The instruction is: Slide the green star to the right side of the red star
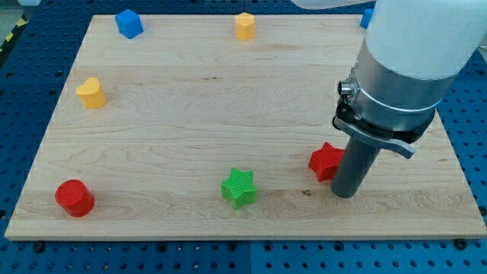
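The green star lies on the wooden board near the view's bottom, a little left of centre-right. The red star lies to its right and slightly higher. My tip rests on the board just right of the red star and a little below it, close to or touching its right edge. The rod's body hides part of the red star's right side. The green star is well to the left of my tip, with the red star between them.
A red cylinder sits at the bottom left. A yellow heart-like block is at the left. A blue block and a yellow block sit along the top edge. Another blue block peeks out behind the arm at top right.
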### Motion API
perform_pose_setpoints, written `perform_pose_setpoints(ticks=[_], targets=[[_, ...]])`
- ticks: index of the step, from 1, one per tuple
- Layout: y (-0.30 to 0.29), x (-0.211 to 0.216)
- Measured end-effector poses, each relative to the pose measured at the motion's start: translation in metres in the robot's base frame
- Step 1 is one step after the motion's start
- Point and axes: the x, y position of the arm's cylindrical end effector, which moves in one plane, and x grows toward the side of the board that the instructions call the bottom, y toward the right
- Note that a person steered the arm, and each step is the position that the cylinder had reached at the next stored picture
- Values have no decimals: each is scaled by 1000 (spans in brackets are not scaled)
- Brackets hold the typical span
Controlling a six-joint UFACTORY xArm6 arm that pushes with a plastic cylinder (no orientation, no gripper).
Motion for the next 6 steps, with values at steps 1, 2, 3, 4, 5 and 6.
perform_pose_setpoints(ticks=[1, 2, 3, 4, 5, 6], targets=[[-6, -11], [-15, -12], [-19, 4], [-48, 35], [-114, 48], [-163, 48]])
